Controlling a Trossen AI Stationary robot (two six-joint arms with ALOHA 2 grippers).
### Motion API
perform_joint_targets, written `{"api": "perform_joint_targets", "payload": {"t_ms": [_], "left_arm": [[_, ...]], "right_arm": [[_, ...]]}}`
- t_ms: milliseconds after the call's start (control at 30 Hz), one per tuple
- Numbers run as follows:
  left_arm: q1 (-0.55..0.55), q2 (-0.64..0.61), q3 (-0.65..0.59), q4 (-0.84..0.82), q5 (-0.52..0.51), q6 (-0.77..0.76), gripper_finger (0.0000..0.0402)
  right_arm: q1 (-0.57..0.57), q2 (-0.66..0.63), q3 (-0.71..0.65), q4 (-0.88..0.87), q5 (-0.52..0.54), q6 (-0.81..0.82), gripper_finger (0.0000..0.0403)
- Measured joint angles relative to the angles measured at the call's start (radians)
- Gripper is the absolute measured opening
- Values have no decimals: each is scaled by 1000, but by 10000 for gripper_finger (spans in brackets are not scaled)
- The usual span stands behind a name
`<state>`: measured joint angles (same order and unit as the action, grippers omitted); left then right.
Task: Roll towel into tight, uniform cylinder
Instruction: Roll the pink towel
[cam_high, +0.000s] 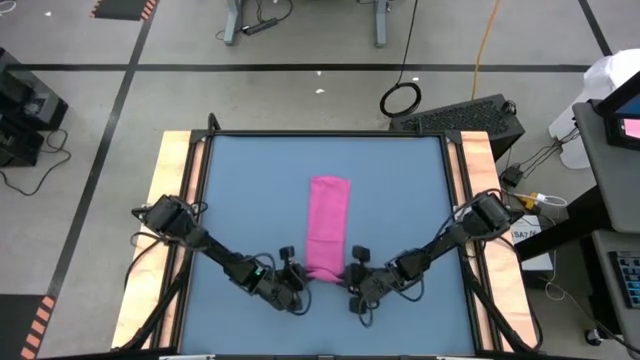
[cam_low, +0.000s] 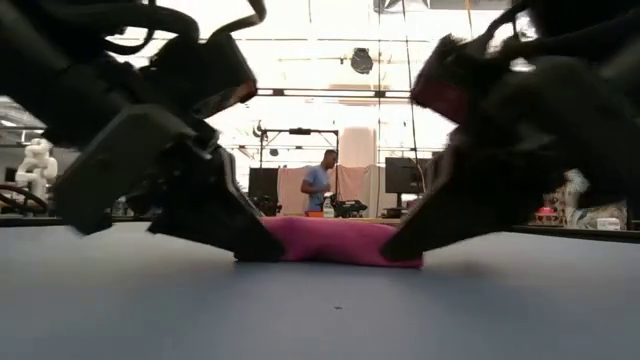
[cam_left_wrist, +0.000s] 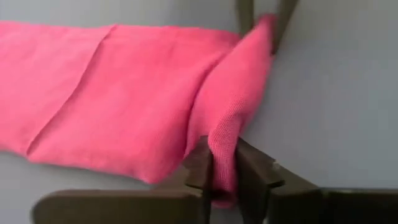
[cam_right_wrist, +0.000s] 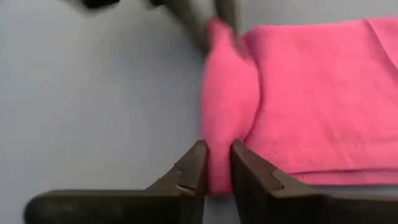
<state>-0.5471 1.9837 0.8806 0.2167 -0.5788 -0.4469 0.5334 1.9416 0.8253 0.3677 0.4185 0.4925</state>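
Left hand (right hand too) pinches the towel end.

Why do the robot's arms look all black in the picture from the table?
In the low view, bright room lights behind turn both grippers into dark shapes around the towel; in the wrist views, the towel is evenly lit, the far fingers blurry.

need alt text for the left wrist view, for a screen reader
The left gripper pinches a raised corner of the folded magenta-pink towel between its two dark fingers, on the blue tabletop. At the far end of the same lifted edge, the right gripper grips the other corner.
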Motion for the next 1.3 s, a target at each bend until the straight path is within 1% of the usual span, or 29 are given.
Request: {"api": "perform_joint_targets", "payload": {"t_ms": [100, 167, 267, 400, 467, 733, 867, 967, 1100, 1300], "left_arm": [[8, -17, 0, -26, 34, -44, 30], [15, -36, 0, -60, 68, -82, 22], [29, -61, -1, -100, 115, -142, 22], [60, -73, -2, -103, 205, -175, 29], [76, -73, -3, -106, 250, -186, 30], [131, -75, -2, -105, 392, -201, 30], [147, -75, -2, -103, 428, -201, 30], [150, -75, -2, -103, 439, -200, 30], [150, -75, -2, -103, 440, -195, 30], [149, -75, -2, -103, 440, -188, 31]], "right_arm": [[28, -36, -5, -29, 29, -147, 103], [50, -61, -4, -30, 56, -200, 130], [88, -69, -2, -4, 121, -265, 163], [122, -54, -1, 49, 197, -340, 185], [128, -39, -1, 72, 226, -371, 188], [95, 18, 0, 97, 232, -416, 182], [74, 34, 0, 142, 238, -440, 176], [58, 36, 1, 142, 235, -449, 173], [32, 36, 1, 101, 225, -372, 173], [-4, 34, 2, 49, 161, -248, 167]]}}
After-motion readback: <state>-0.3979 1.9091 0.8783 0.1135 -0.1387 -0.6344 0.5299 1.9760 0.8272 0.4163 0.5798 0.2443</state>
